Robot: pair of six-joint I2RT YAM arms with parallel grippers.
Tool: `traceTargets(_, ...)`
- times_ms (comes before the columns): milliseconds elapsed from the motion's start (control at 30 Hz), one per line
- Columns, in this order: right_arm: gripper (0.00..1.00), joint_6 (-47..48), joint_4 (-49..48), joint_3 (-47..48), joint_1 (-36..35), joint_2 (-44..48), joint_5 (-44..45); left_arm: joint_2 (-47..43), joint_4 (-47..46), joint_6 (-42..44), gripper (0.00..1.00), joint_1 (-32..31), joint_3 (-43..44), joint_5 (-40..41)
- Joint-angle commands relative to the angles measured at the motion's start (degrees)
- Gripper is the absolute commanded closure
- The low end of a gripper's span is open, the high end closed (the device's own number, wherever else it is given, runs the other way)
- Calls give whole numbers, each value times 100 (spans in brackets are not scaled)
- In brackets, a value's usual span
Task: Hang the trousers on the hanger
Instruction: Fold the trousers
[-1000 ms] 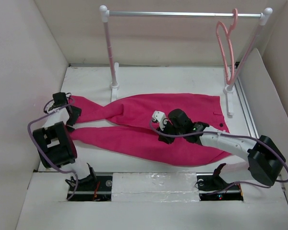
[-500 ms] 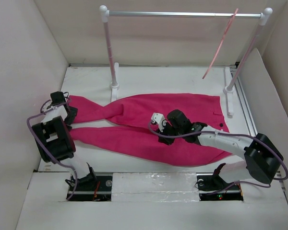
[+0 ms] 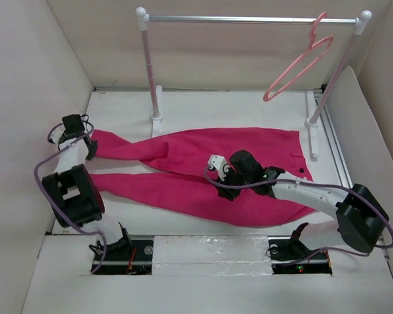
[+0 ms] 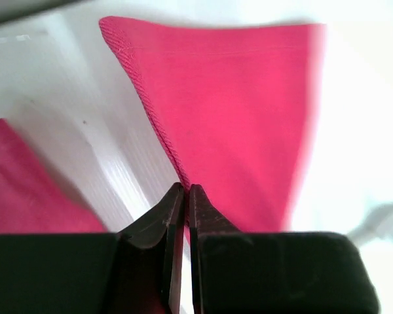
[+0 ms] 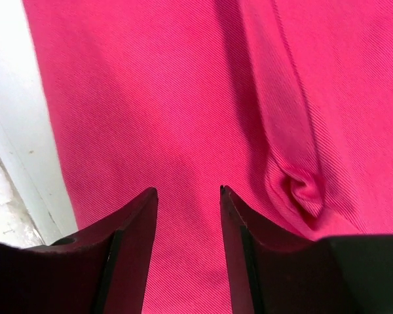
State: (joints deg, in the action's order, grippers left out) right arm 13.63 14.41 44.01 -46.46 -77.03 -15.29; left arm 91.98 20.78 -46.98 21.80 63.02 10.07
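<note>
Finds the magenta-pink soft fabric trousers (image 3: 262, 144) lying flat on the white counter (image 3: 216, 108), waist to the right with small dark buttons near the edge, both long legs stretching left and parting into a narrow V. Shows a fine twill weave up close, a stitched hem at the leg end, and a small puckered fold near the middle. Pinches the hem corner of the far leg in the left claw (image 4: 185, 191), fingers pressed together on the cloth, probably to draw that leg straight and raise it off the counter. Holds the right claw (image 5: 188, 191) partly open over the mid-section of the garment, likely to pin or gather the fabric there; cannot tell from the wrist view about actual contact. Leaves the thin pale-pink plastic hanger (image 3: 268, 97) well apart from the cloth, hooked on the right end of the white-and-silver metal garment rail (image 3: 249, 19) and tilted steeply sideways, not hanging plumb. Judges the task barely begun: no part of the trousers over the hanger yet. Calls next for bunching the legs narrow enough to thread through the triangular frame.
</note>
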Motion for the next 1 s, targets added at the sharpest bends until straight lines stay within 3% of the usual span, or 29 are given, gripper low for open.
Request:
traceTargets(0, 51, 166, 70, -121, 163, 259, 105, -1540, 111, 347, 100, -97, 52, 259)
traceTargets(133, 49, 219, 271, -244, 400, 662, 184, -3172, 591, 243, 100, -492, -45, 444)
traceTargets(267, 48, 289, 457, -191, 558, 882, 193, -3740, 1040, 189, 100, -554, 122, 294)
traceTargets(400, 42, 377, 527, -138, 804, 1041, 263, -3706, 1473, 417, 100, -809, 859, 707)
traceTargets(567, 35, 658, 720, 186, 1296, 848, 245, -2503, 1045, 593, 100, -809, 1335, 646)
traceTargets(667, 34, 764, 835, 433, 1638, 752, 316, -1344, 588, 638, 100, -809, 1703, 602)
traceTargets(800, 34, 694, 967, 670, 1938, 804, 719, 1225, 1084, 909, 99, -809, 3212, 847)
traceTargets(833, 34, 624, 949, 627, 2000, 813, 929, 1617, 1417, 945, 89, -809, 4077, 918)
traceTargets(867, 34, 580, 949, 618, 2087, 787, 983, 1899, 1847, 997, 66, -896, 4391, 936)
traceTargets(900, 34, 545, 880, 592, 2314, 795, 1054, 2163, 1973, 1068, 56, -897, 4620, 1005)
traceTargets(967, 31, 413, 695, 390, 2623, 769, 1185, 1913, 1539, 1199, 28, -967, 4317, 1042)
